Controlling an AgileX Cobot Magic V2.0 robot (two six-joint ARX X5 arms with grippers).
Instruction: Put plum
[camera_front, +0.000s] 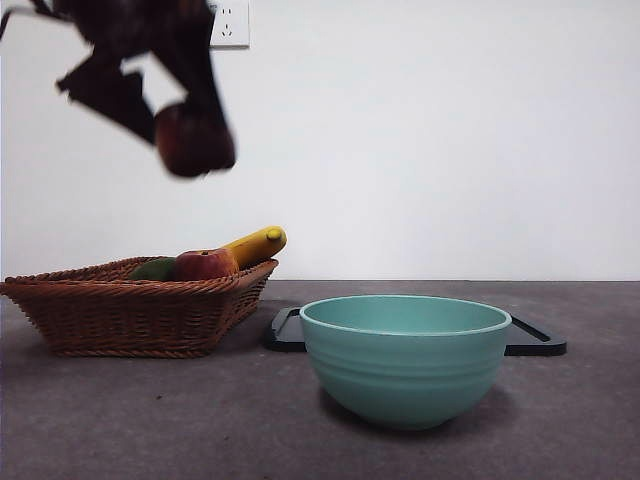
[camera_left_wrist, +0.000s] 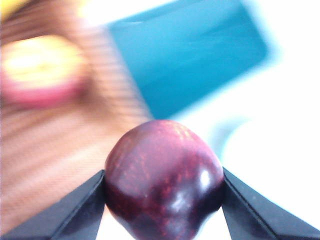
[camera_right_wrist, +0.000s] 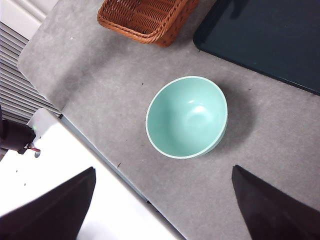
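**Plum held in the air above the basket**

I see the grey table (camera_front: 600, 420) carrying a dark tray (camera_right_wrist: 270, 35), a wicker basket (camera_front: 140, 315) and a mint-green bowl (camera_front: 405, 360) in front of the tray. My left hand (camera_left_wrist: 162, 200) is clenched on the plum (camera_left_wrist: 165, 180), one jaw on each side, high above the basket. In the basket lie a banana (camera_front: 255, 245), an apple (camera_front: 205, 264) and a green fruit (camera_front: 155, 269). My right hand (camera_right_wrist: 162, 210) hangs released, high up, off to the side of the bowl.

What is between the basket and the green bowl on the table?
In the front view, only the black tray's corner shows between the basket and the bowl; otherwise it's bare grey tabletop.
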